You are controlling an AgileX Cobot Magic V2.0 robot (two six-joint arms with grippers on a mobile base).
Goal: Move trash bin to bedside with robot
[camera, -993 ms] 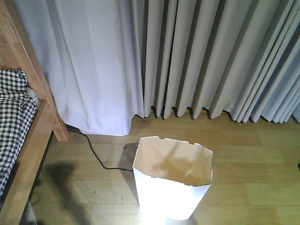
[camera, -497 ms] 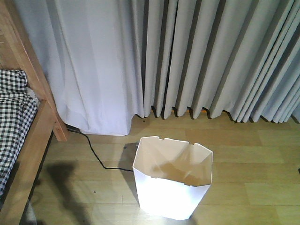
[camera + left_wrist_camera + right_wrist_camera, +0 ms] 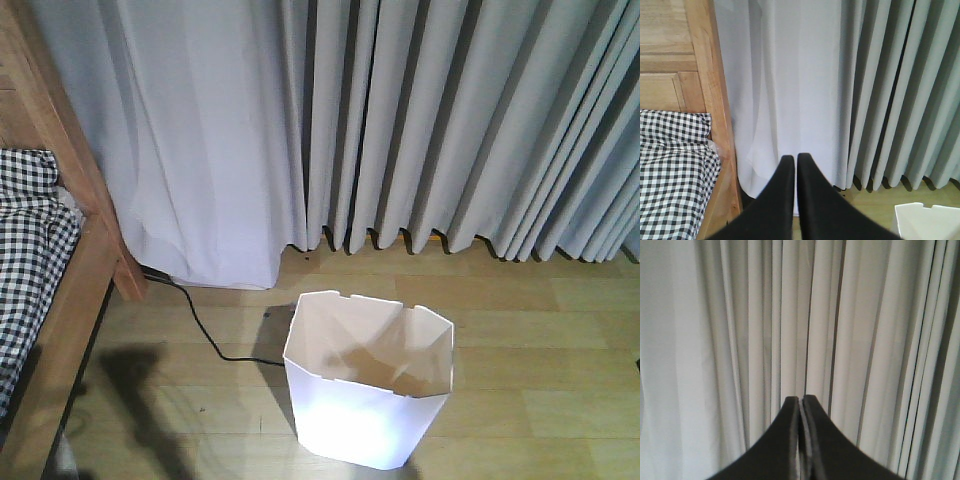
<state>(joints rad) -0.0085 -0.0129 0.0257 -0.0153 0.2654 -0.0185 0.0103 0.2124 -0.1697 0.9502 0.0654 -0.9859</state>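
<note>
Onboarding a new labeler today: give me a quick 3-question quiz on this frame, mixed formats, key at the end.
1. True or false: the trash bin stands upright on the wooden floor, with nothing gripping it.
2. Multiple choice: in the front view, what runs across the floor toward the bin? A) a black cable B) a red rope C) a metal chain
3. Short answer: how do the left gripper and right gripper stand, and do they hold anything?

Key
1. True.
2. A.
3. Both are shut and empty, pointed at the grey curtains; the left wrist view also shows the bed with checked bedding.
</note>
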